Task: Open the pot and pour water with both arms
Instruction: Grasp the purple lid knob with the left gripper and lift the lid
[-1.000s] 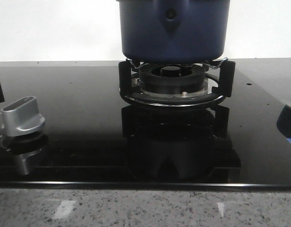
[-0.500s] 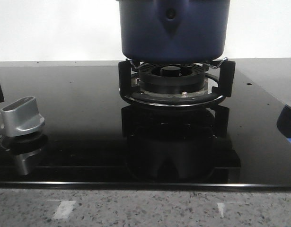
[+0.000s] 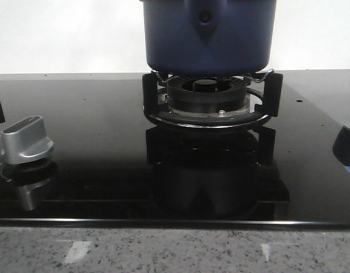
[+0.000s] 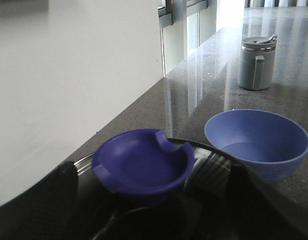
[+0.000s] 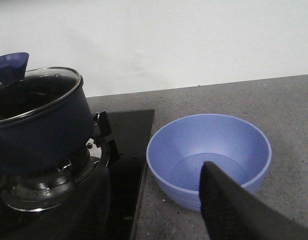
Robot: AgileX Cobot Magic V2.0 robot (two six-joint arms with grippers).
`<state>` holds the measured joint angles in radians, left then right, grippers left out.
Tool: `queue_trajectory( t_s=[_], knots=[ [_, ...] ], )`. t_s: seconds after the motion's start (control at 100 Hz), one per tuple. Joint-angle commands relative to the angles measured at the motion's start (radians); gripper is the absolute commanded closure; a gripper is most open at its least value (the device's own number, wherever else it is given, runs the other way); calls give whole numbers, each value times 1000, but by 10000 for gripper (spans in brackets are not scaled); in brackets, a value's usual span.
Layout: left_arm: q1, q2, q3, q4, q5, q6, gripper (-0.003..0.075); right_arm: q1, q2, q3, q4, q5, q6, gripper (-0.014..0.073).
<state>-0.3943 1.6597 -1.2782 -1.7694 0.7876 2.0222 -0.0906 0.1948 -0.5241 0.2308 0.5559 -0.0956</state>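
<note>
The dark blue pot point(image 3: 209, 34) stands on the burner grate point(image 3: 211, 105); in the right wrist view the pot point(image 5: 43, 130) wears a glass lid point(image 5: 38, 87) with a blue lid knob point(image 5: 11, 65). My left gripper point(image 4: 154, 200) is open just above the lid. Its dark fingers point(image 4: 58, 200) stand either side of the lid knob point(image 4: 143, 160) without touching it. Off the hob's right side, my right gripper point(image 5: 164, 210) is open and holds nothing. A light blue bowl point(image 5: 209, 150) sits just beyond its fingers. Neither gripper shows in the front view.
A silver stove knob point(image 3: 27, 139) sits on the black glass hob point(image 3: 95, 114) at the left. The light blue bowl point(image 4: 259, 140) rests on the grey counter right of the hob. A grey lidded jug point(image 4: 256, 62) stands farther along. A white wall runs behind.
</note>
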Motion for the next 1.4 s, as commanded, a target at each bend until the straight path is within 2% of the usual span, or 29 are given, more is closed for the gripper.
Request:
queue_trajectory(
  t_s=[0.0, 0.62, 1.07, 1.39],
  knots=[
    [-8, -20, -49, -102, 25, -12, 184, -1, 23, -32, -7, -80, -7, 230],
    [-8, 57, -107, -102, 10, -19, 184, -1, 23, -32, -7, -76, -7, 230],
    [-57, 64, -114, -102, -24, -19, 184, -1, 23, -32, -7, -76, -7, 230],
    [-94, 111, -169, -102, -15, -97, 185, -1, 23, -32, -7, -74, -7, 230]
  ],
)
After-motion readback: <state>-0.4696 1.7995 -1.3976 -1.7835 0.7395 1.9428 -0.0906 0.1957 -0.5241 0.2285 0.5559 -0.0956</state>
